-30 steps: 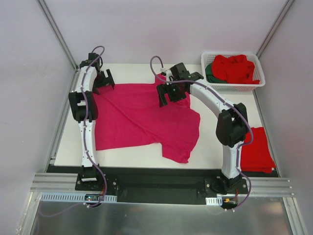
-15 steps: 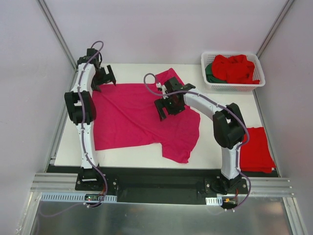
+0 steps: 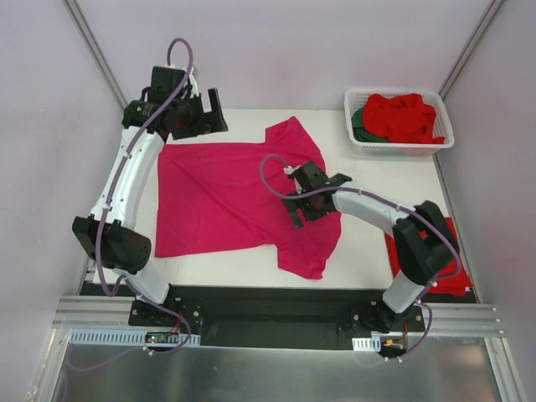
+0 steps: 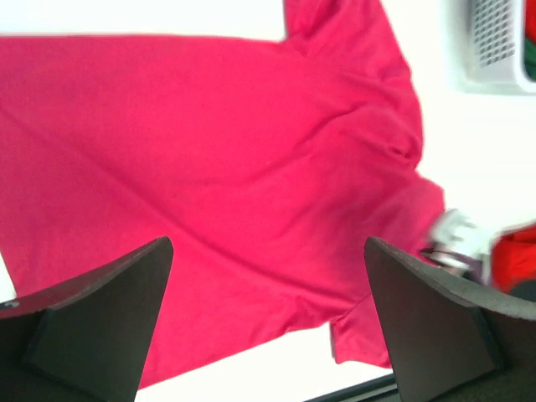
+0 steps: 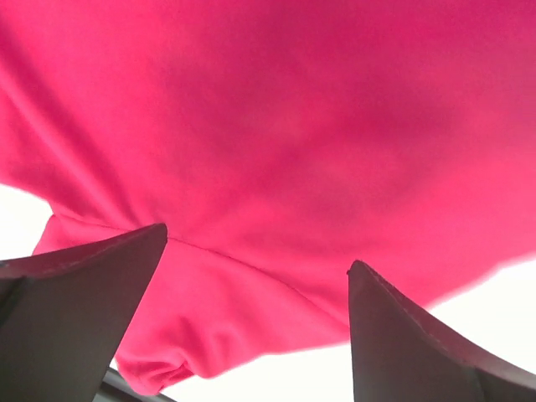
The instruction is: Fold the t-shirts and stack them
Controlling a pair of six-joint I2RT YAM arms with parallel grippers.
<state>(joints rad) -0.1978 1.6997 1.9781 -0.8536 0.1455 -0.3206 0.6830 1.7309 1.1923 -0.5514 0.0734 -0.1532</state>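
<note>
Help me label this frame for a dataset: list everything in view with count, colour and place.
magenta t-shirt: one, magenta-pink, spread flat mid-table.
red t-shirts: count unclear, bright red, heaped in the basket.
green t-shirt: one, dark green, basket's left end.
folded red t-shirt: at least one, red, table's near right edge, partly behind the right arm.
basket: one, white, table's far right corner.
table: one, white.
left gripper: black, open, above the magenta t-shirt.
right gripper: black, open, low over it.
</note>
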